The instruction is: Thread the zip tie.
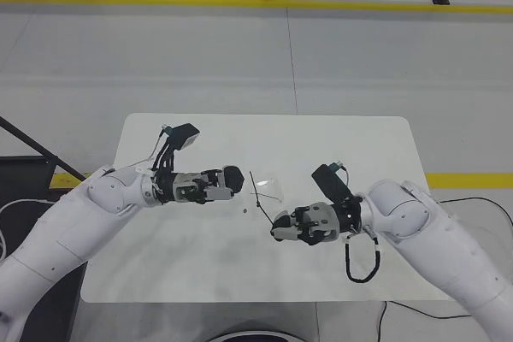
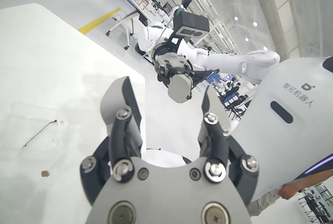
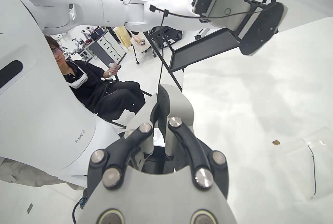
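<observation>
Top view: L gripper (image 1: pixel 232 178) hovers over the white table (image 1: pixel 342 145), just beside a clear plastic sheet (image 1: pixel 272 188). R gripper (image 1: pixel 278 228) sits nearer the robot, w/ a thin black zip tie (image 1: pixel 264 214) running from its tips toward the sheet, and a small brown speck (image 1: pixel 242 208) on the table btwn the two grippers. Over to the left wrist view: L gripper (image 2: pixel 166 105) has its jaws spread wide, nothing in them. On the sheet (image 2: pixel 26 110) lies a second tie (image 2: pixel 39 133), black, slightly curved, flat. R gripper (image 2: pixel 179 92) is opposite, above the table. Right wrist view now: R gripper (image 3: pixel 160 95) has its fingers pressed together, pinching the zip tie (image 3: pixel 161 53), which pokes out long past the tips. The second tie (image 3: pixel 313 170) rests on the sheet (image 3: pixel 325 136), speck (image 3: pixel 275 142) near it, L gripper (image 3: pixel 261 32) well apart beyond.
</observation>
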Action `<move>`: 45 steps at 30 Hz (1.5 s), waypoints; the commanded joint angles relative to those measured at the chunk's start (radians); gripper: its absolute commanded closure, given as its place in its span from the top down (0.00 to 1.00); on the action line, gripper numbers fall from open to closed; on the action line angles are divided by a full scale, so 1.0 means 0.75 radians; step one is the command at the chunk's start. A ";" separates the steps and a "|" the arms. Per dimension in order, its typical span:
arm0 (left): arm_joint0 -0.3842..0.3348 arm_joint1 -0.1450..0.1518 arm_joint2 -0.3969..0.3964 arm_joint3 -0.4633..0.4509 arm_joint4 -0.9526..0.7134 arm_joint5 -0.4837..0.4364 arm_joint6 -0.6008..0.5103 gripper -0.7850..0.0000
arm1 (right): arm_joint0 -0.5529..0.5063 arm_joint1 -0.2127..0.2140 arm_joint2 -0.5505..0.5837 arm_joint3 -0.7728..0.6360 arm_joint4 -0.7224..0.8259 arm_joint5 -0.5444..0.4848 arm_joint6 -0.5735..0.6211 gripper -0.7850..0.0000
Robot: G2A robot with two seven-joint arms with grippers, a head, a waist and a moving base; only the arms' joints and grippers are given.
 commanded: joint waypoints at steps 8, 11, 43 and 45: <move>-0.056 -0.023 0.062 0.052 -0.070 0.008 -0.008 0.83 | 0.052 -0.016 -0.062 0.034 0.011 0.000 0.000 0.00; -0.069 -0.030 0.076 0.061 -0.076 0.010 -0.010 0.53 | 0.064 -0.019 -0.080 0.035 0.000 0.000 0.000 0.00; -0.125 -0.036 0.165 0.085 -0.061 -0.026 0.026 0.28 | 0.111 -0.030 -0.138 0.063 0.001 0.000 0.000 0.00; -0.127 -0.035 0.169 0.085 -0.061 -0.029 0.029 0.27 | 0.108 -0.029 -0.135 0.062 0.003 0.000 0.000 0.00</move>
